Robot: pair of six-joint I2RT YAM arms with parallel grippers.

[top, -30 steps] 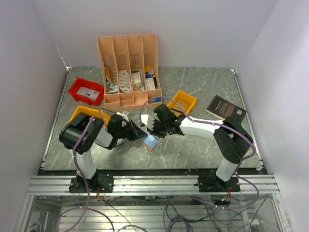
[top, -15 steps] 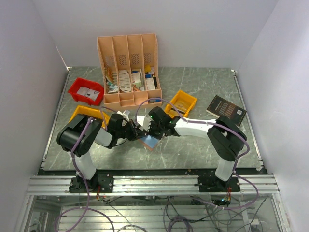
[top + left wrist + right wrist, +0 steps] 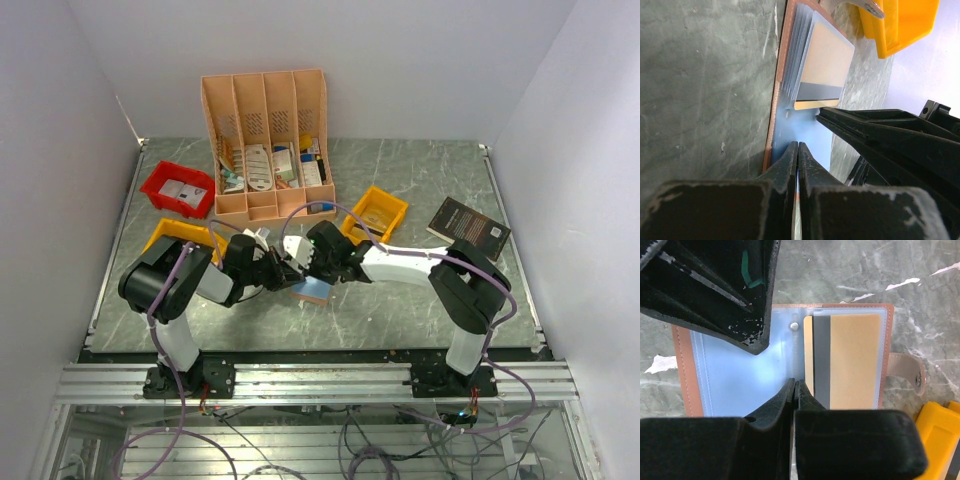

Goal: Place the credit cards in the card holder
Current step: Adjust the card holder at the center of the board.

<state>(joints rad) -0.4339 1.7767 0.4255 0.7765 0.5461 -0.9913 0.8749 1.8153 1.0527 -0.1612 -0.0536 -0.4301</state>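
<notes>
Fingers (image 3: 785, 167) of the left gripper (image 3: 797, 147) are seen pressed together, their tips on the pale blue inner panel of the holder (image 3: 800, 130). Whether a thin pocket leaf is pinched between them cannot be told. The right gripper (image 3: 794, 385) is likewise closed, with its tips set at the inner edge of a card (image 3: 850, 360).

That card – tan, with a dark stripe – is lodged in the right-hand pocket, so one card at least is judged done. The holder lies open and flat at the middle of the table (image 3: 400, 300), between the two arms, with its snap strap (image 3: 910, 372) thrown out to the side. No loose card is made out beside it, and whether more are left cannot be told.

The table is a grey-green marbled slab enclosed by plain white walls. At the back stands a peach organiser (image 3: 265, 110), with a red bin (image 3: 160, 185) to its left. To the right are a yellow bin (image 3: 385, 205) and – further right – a black book (image 3: 468, 224).
</notes>
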